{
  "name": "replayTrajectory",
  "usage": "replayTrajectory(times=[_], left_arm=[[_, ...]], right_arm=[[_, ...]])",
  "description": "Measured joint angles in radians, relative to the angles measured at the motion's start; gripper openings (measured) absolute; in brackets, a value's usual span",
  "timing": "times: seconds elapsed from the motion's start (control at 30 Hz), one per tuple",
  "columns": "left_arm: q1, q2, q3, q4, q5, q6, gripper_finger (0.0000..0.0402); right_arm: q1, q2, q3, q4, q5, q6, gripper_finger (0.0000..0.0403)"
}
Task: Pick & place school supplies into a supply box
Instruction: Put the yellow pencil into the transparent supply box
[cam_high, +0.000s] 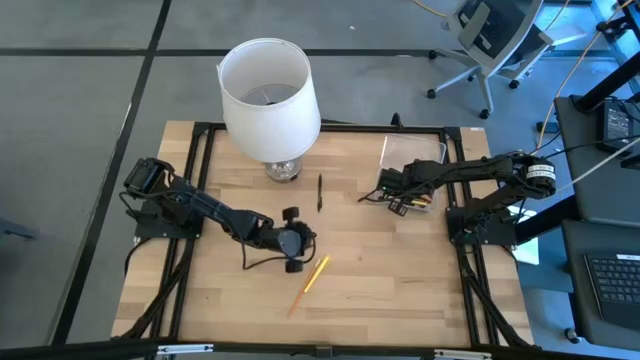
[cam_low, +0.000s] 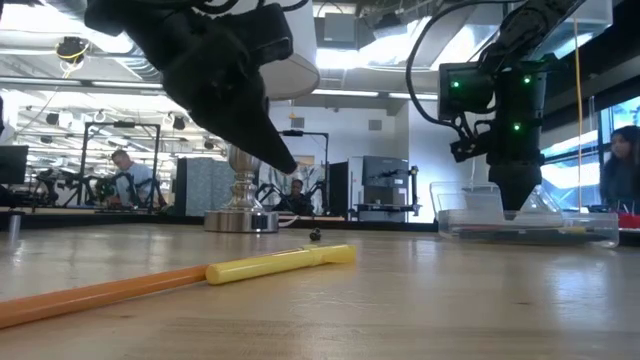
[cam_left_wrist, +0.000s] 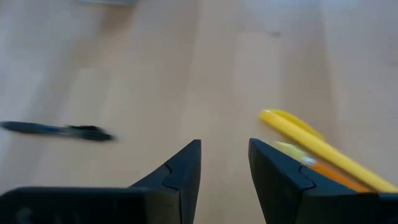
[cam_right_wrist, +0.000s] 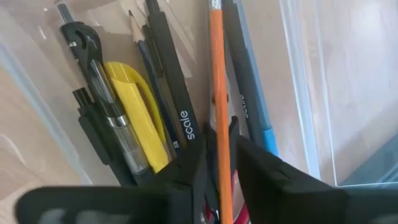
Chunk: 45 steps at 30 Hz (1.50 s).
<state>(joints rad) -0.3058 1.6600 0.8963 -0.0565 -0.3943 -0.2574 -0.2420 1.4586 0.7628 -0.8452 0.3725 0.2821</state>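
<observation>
The left gripper hangs over the middle of the table. Its fingers are a little apart and hold nothing. Just beside it lies a yellow pen with an orange pencil under it. A black pen lies farther back, near the lamp. On the right stands the clear box at the table's far corner. It already holds black pens, a yellow marker and a blue pen. The right gripper is at the box. Its fingers are a little apart over an orange pencil that lies in the box.
</observation>
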Motion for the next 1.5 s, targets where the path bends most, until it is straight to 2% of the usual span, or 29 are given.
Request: replayTrajectory(times=[0.23,0.33,0.43,0.57,0.63,0.9,1.0,1.23,1.5], left_arm=[[-0.004,0.000,0.000,0.003,0.236,-0.019,0.0127],[-0.017,0.000,0.000,0.041,0.296,-0.043,0.0127],[-0.030,0.000,0.000,0.083,0.281,-0.105,0.0127],[-0.040,0.000,0.000,0.073,0.207,-0.159,0.0127],[-0.040,0.000,0.003,0.067,0.205,-0.188,0.0127],[-0.028,0.059,0.180,-0.224,0.139,-0.219,0.0127],[-0.016,0.091,0.216,-0.265,0.153,-0.273,0.0127],[0.009,0.155,0.260,-0.264,0.265,-0.364,0.0127],[0.012,0.269,0.395,-0.446,0.256,-0.426,0.0127]], right_arm=[[0.000,0.000,0.000,0.002,0.000,0.000,0.0109],[0.000,0.000,0.000,0.023,0.000,0.000,0.0108],[0.000,0.000,0.000,0.051,0.000,-0.003,0.0109],[0.000,0.000,0.000,0.080,0.000,-0.029,0.0110],[0.000,0.000,0.000,0.086,0.000,-0.030,0.0110],[0.000,-0.001,0.000,0.081,0.001,-0.030,0.0110],[0.000,-0.001,0.008,0.060,0.001,0.003,0.0110],[0.001,-0.002,0.078,0.061,0.004,0.064,0.0110],[0.001,-0.002,0.117,0.065,0.003,0.026,0.0110]])
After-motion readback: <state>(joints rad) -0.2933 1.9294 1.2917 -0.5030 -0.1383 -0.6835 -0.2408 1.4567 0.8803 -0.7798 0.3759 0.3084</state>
